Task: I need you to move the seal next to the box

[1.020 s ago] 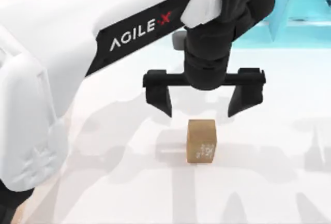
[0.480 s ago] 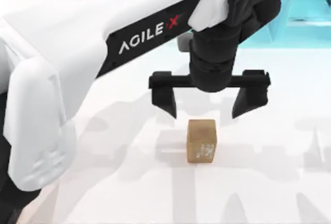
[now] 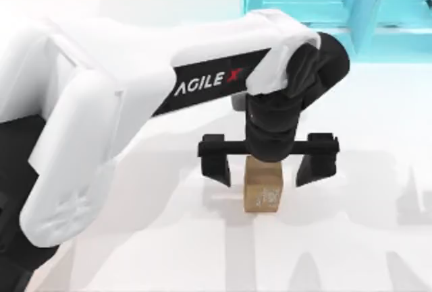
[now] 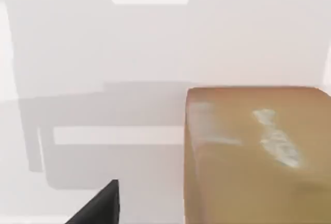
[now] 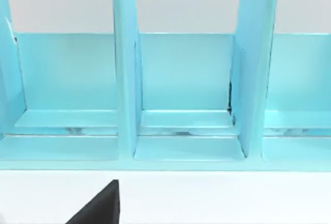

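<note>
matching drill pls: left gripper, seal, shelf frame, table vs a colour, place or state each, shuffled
Things:
1. left gripper
2. seal
3. shelf frame
4. table

Descriptions:
A. turquoise, at the far edge of the top view
B. white surface under everything
C. tan-brown block with a whitish speckled mark
D. black fingers spread open, one either side of the block

Pairs: 1-D, 2-C, 3-A, 4-B

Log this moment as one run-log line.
left gripper: open, straddling seal | seal: upright on table, ungrasped | phase: pre-grasp
</note>
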